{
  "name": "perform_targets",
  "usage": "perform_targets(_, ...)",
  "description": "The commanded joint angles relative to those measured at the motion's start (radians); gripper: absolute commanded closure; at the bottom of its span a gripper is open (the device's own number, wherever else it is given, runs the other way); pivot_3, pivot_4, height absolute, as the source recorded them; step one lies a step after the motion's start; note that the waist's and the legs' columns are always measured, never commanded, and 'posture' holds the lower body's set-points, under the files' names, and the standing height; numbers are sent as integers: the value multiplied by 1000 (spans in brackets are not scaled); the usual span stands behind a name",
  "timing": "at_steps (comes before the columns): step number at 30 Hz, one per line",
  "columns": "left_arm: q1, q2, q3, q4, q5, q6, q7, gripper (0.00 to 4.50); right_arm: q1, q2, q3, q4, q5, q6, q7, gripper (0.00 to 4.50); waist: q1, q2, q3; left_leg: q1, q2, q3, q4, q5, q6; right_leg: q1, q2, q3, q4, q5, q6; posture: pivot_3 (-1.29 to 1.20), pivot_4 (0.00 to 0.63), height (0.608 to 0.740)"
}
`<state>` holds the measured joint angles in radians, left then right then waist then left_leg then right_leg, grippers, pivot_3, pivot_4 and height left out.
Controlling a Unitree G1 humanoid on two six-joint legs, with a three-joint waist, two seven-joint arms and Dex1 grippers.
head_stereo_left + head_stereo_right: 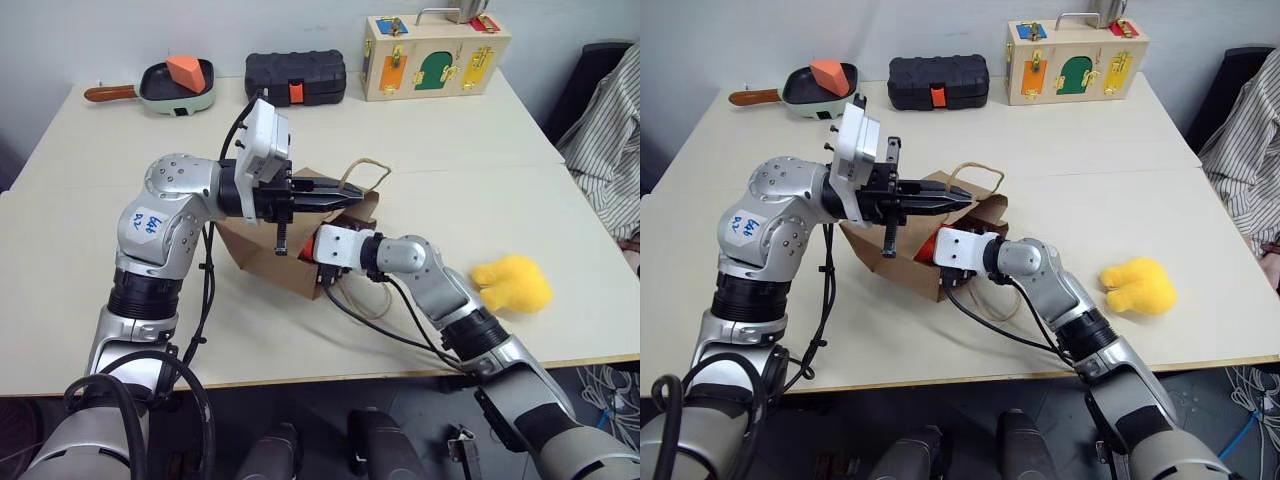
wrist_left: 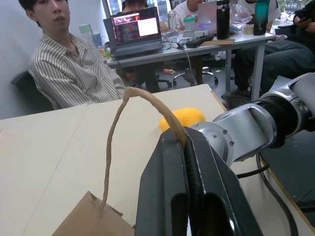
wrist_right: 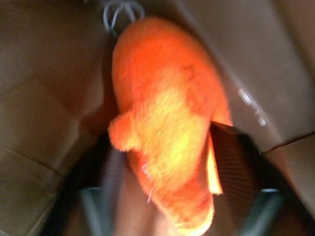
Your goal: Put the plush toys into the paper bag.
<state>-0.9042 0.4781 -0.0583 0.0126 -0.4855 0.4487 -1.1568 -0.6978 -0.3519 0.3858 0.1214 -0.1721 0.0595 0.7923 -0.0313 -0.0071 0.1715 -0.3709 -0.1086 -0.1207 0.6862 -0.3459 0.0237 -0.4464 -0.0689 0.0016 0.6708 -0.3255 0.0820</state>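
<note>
Twine handle (image 2: 147, 101) of the paper bag (image 1: 270, 255) sits clamped in my left pincer (image 1: 335, 200). My right pincer (image 3: 167, 196), fingers spread, reaches inside the bag around the orange plush toy (image 3: 167, 128). Yellow plush toy (image 1: 513, 283) lies on the worktop (image 1: 450, 150).

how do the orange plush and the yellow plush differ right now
The orange plush is inside the paper bag, at the right hand; the yellow plush lies out on the table, well to the bag's right. Nothing touches the yellow one. Both are soft, fuzzy and lumpy.
</note>
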Motion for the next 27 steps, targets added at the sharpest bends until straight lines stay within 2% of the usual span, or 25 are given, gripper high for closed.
perform_targets(1,-6,10,15,-27,-10,-7,4,4500,69,-62,-125,-264,143,121,62,616,3,0,0,0,0,0,0,0,0,0,0,0,0,0,0,0,150,740)
perform_targets(3,-2,10,15,-26,-8,-7,9,4500,137,-116,-213,-434,253,244,95,50,5,0,0,-1,0,-1,0,0,0,0,0,0,0,0,0,0,150,740)
perform_targets(6,6,9,14,-30,-10,-7,14,4500,228,-209,-348,-633,408,438,123,50,7,0,0,-1,0,-2,0,0,0,1,0,0,-1,0,0,0,150,740)
perform_targets(9,18,5,13,-32,-13,-11,13,4500,327,-309,-560,-785,583,628,123,50,10,0,0,-1,0,-1,-2,0,0,1,0,0,-2,0,0,0,150,740)
perform_targets(12,19,-3,10,-22,-13,-19,9,4500,300,-290,-682,-824,759,767,35,50,6,0,0,-1,0,0,-2,0,0,2,0,2,-2,0,0,0,150,740)
perform_targets(14,9,-14,5,-2,-8,-29,4,4500,243,-255,-698,-805,833,821,-30,50,3,0,0,1,0,1,-2,0,0,2,0,3,-2,0,0,0,150,740)
perform_targets(17,-2,-27,-1,23,0,-44,-7,4500,194,-240,-673,-776,855,845,-88,50,7,0,0,2,0,1,-2,0,0,1,0,3,-2,0,0,0,150,740)
perform_targets(21,-20,-36,-12,58,17,-75,-25,4500,359,-405,-703,-721,698,822,-117,50,40,0,0,0,-1,0,-2,0,1,2,0,3,-2,0,0,0,150,740)
perform_targets(24,-33,-35,-8,75,17,-83,-35,4500,579,-528,-901,-649,622,838,-102,50,65,0,0,-2,-3,-1,-1,-1,2,2,-2,3,-3,0,0,0,150,740)
perform_targets(27,-37,-34,-8,87,19,-95,-44,4500,746,-578,-990,-577,556,783,-81,50,71,0,0,-3,-3,0,-1,-1,3,2,-2,3,-3,0,1,0,150,740)
